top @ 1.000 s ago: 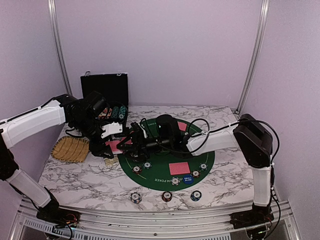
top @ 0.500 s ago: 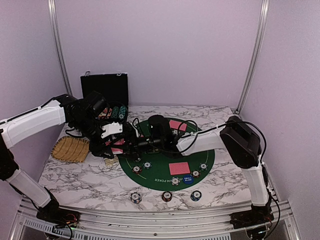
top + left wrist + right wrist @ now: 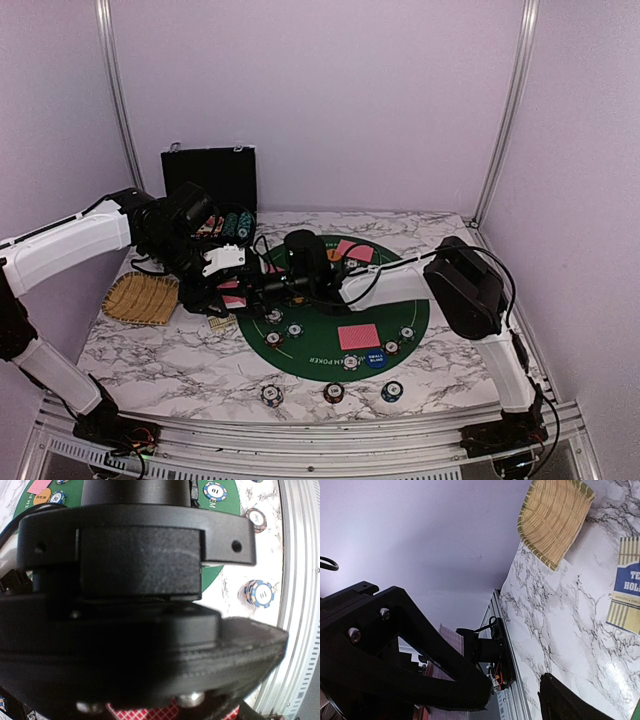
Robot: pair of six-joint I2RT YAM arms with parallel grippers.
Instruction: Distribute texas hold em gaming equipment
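Note:
My left gripper (image 3: 218, 287) is shut on a stack of red-backed cards (image 3: 233, 291) just left of the green mat (image 3: 400, 300). The cards show as a red check pattern in the left wrist view (image 3: 150, 714). My right gripper (image 3: 246, 289) reaches left across the mat, right against the cards. Its jaws stand apart in the right wrist view (image 3: 515, 695) with nothing between them. The mat holds several striped chips (image 3: 295, 330), the blue disc (image 3: 375, 360), a red card (image 3: 358, 335) and the orange disc (image 3: 335, 255). Three chips (image 3: 334, 392) lie near the front edge.
A woven straw tray (image 3: 140, 297) lies left of the left gripper and shows in the right wrist view (image 3: 552, 520). A striped booklet (image 3: 222, 322) lies beside the mat. An open black case (image 3: 210, 180) with chips stands at the back left.
My right arm has stretched further left across the mat until its gripper meets the left gripper and the cards. The left arm has stayed still.

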